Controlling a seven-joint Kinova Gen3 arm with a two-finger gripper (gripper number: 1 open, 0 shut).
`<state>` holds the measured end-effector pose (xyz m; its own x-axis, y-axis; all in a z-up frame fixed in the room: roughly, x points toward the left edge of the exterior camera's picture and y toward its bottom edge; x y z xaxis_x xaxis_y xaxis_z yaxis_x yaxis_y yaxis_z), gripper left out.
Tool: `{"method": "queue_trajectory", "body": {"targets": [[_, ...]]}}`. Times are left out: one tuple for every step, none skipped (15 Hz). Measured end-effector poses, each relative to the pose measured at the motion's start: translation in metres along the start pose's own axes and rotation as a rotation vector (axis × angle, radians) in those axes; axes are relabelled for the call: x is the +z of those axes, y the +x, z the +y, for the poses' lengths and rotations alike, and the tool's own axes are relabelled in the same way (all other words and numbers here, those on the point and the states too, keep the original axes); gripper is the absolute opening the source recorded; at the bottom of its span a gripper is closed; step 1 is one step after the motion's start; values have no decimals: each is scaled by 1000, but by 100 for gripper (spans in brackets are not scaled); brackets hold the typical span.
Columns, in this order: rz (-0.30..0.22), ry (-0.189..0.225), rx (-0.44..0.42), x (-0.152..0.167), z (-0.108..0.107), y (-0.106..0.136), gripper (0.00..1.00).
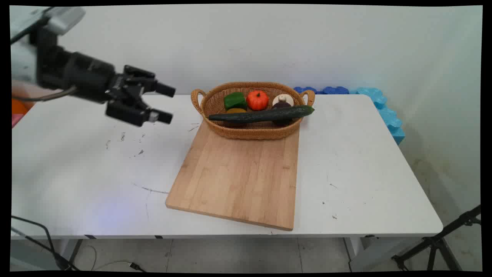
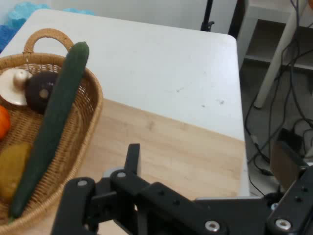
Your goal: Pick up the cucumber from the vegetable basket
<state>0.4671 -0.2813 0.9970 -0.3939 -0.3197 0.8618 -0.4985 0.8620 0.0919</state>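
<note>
My black gripper (image 1: 169, 104) hangs open above the table's left part, fingers pointing right toward a wicker basket (image 1: 251, 132), with nothing between them. The basket stands on the far end of a wooden cutting board (image 1: 242, 177). A long dark cucumber (image 1: 265, 114) lies across the basket's top. Under and behind it are a green pepper (image 1: 235, 100), an orange pumpkin (image 1: 257, 100), a mushroom (image 1: 283, 99) and a yellow piece (image 1: 236, 110). The hand view shows the cucumber (image 2: 51, 125), the basket (image 2: 83, 127) and the board (image 2: 181, 152) beyond one finger (image 2: 132, 157).
Blue foam pieces (image 1: 384, 111) line the table's far right corner. A black tripod (image 1: 442, 238) stands on the floor at the lower right. Cables hang below the table's near left edge (image 1: 46, 234). An orange object (image 1: 17, 105) shows at the left edge.
</note>
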Motion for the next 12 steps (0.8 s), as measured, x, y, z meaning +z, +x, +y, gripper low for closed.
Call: {"method": "queue_trajectory", "body": {"targets": [[-2,10,-5,8,-8,8,100],[-7,22,-10,18,-16,15,100],[-12,34,-14,27,-24,20,100],[-15,42,-17,34,-30,24,100],[-21,52,-21,44,-38,29,100],[-25,60,-22,51,-44,32,100],[-34,71,-22,63,-53,36,100],[-48,82,-18,75,-63,39,100],[-63,93,-13,89,-73,42,100],[-77,103,-9,101,-82,43,100],[-86,109,-6,109,-88,44,100],[-100,117,-1,121,-96,46,100]]}}
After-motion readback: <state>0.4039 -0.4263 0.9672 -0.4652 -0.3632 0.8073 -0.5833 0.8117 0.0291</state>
